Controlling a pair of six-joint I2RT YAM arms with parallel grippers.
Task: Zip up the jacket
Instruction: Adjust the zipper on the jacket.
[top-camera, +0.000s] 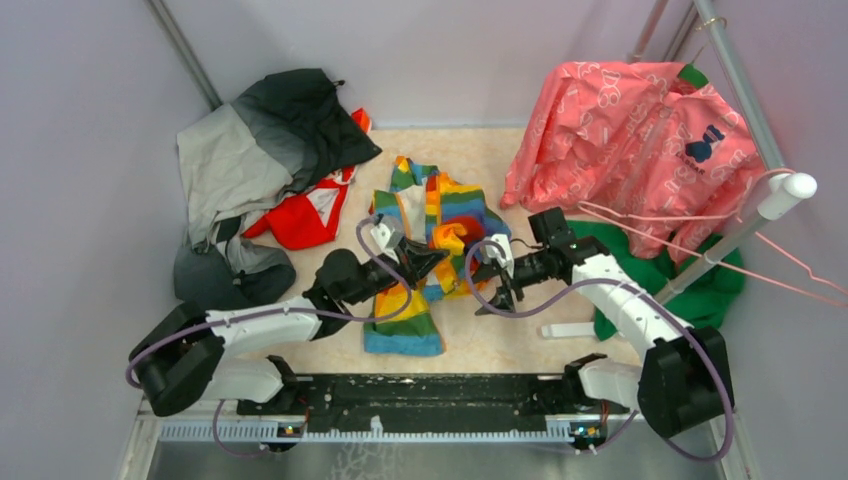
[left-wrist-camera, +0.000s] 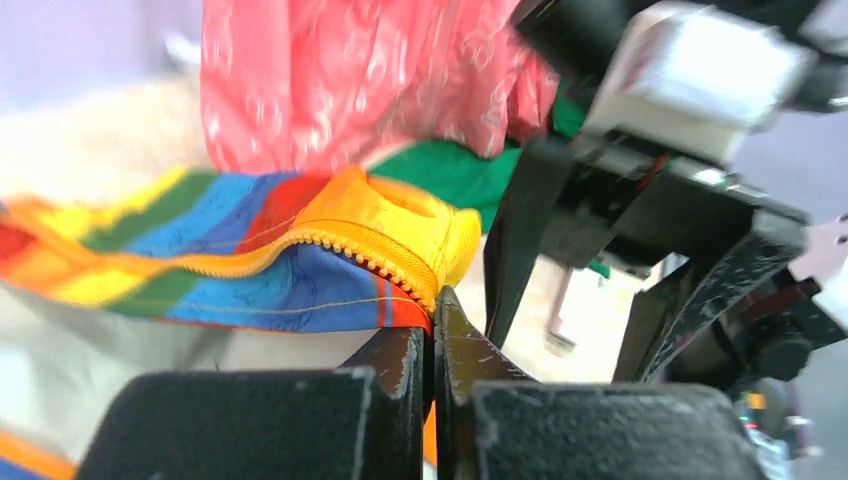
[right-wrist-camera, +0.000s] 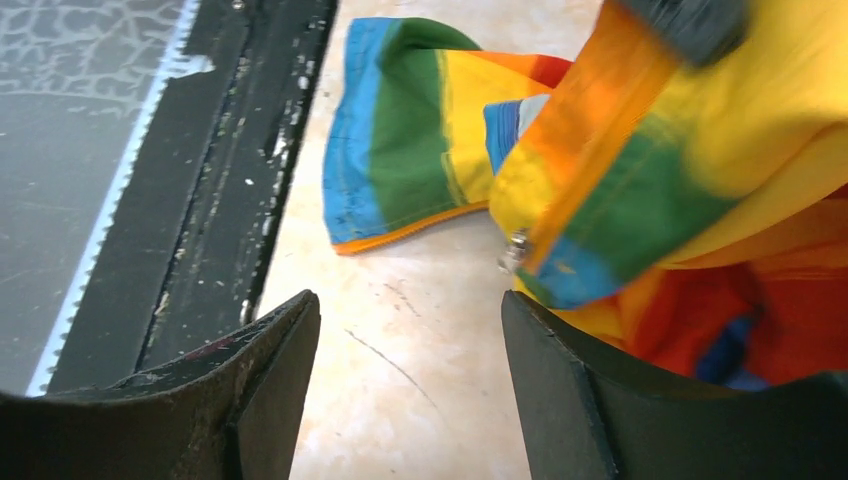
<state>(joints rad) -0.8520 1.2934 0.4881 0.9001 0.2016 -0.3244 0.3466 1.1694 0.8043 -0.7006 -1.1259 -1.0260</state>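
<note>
The rainbow-striped jacket (top-camera: 440, 215) lies crumpled in the middle of the table, with one striped part (top-camera: 405, 325) spread toward the near edge. My left gripper (top-camera: 436, 262) is shut on the jacket's edge, right beside the orange zipper teeth (left-wrist-camera: 370, 255); the fabric is pinched between the fingertips (left-wrist-camera: 433, 312) and lifted. My right gripper (top-camera: 497, 297) is open and empty, hovering over bare table just right of the jacket. In the right wrist view the gripper (right-wrist-camera: 408, 310) faces the hanging jacket (right-wrist-camera: 640, 190), whose small metal zipper piece (right-wrist-camera: 515, 250) hangs above the right finger.
A grey-and-black jacket (top-camera: 260, 160) and a red garment (top-camera: 305, 215) lie at the back left. A pink patterned garment (top-camera: 640, 130) hangs on a white rack (top-camera: 760, 215) at the right, over green cloth (top-camera: 690, 275). A black rail (top-camera: 420, 395) runs along the near edge.
</note>
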